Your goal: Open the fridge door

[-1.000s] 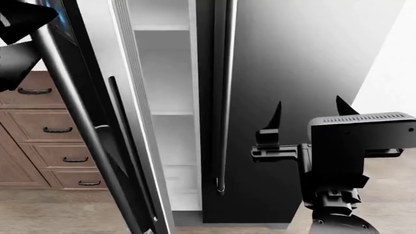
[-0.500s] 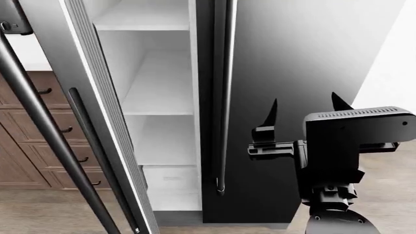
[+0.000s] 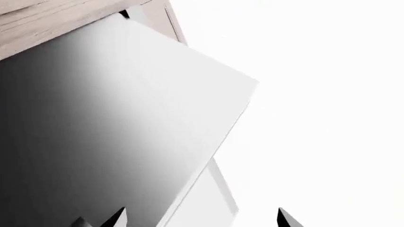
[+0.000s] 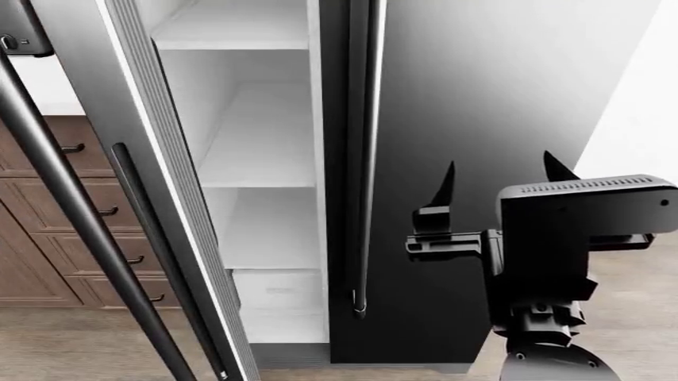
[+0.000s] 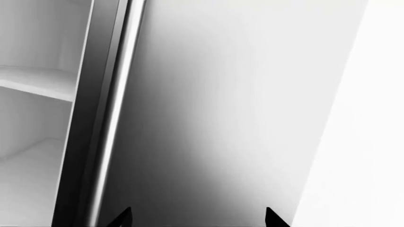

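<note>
The fridge (image 4: 477, 95) is dark glossy steel. Its left door (image 4: 117, 119) stands swung wide towards me, showing white shelves (image 4: 265, 151) inside. That door's long bar handle (image 4: 63, 222) runs slanted down the left of the head view. The right door is shut, and its handle (image 4: 367, 159) is upright. My right gripper (image 4: 498, 171) hangs open in front of the right door with nothing in it; its wrist view shows the gripper (image 5: 197, 220) facing that door (image 5: 221, 118). My left gripper (image 3: 198, 221) is open and empty before a grey steel panel (image 3: 94, 142).
Brown wooden drawer cabinets (image 4: 43, 238) stand left of the fridge, behind the open door. Wooden floor (image 4: 63, 341) runs along the bottom. A white wall (image 4: 646, 103) is at the right of the fridge.
The left fridge door swung much wider a second ago, uncovering more shelves, and has stayed put since. My left gripper has left the head view. The right gripper barely shifted.
</note>
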